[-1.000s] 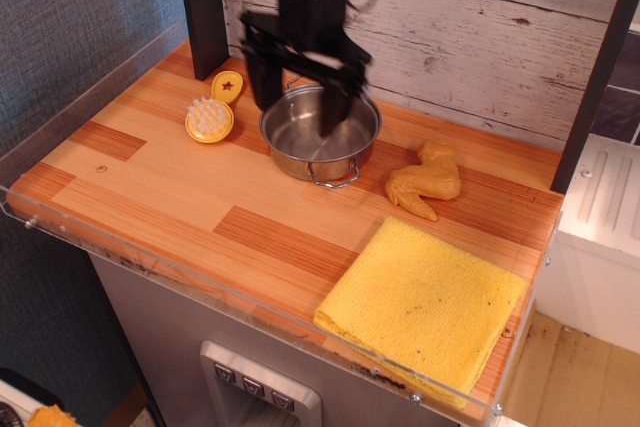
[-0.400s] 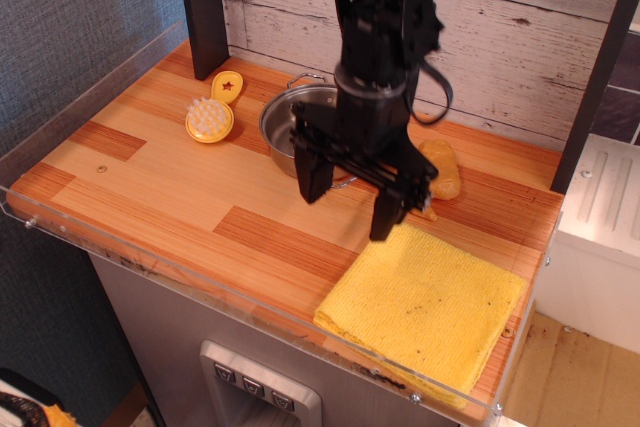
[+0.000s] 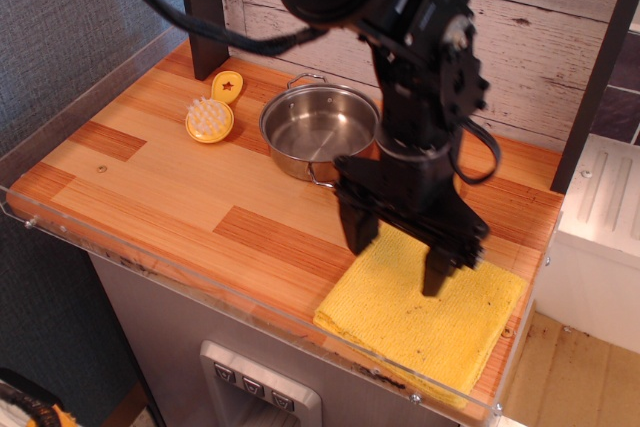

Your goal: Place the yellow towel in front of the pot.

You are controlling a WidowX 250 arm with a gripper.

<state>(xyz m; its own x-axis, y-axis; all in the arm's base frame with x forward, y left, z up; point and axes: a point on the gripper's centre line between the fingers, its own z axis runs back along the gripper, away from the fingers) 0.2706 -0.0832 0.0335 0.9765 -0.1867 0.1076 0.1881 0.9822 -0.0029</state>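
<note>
The gripper (image 3: pixel 398 251) has swung from over the pot (image 3: pixel 320 130) across to the towel (image 3: pixel 425 309) within the last second, and now hangs above its back edge with jaws spread wide, holding nothing. The grasp looks next. The towel lies flat at the counter's front right corner, well apart from the pot. No readable writing; the brush (image 3: pixel 209 120) has a star on its handle

Yellow towel (image 3: pixel 420 312) nubby terry; pot (image 3: pixel 318 130) shiny steel; table (image 3: pixel 180 197) smooth wood
</note>
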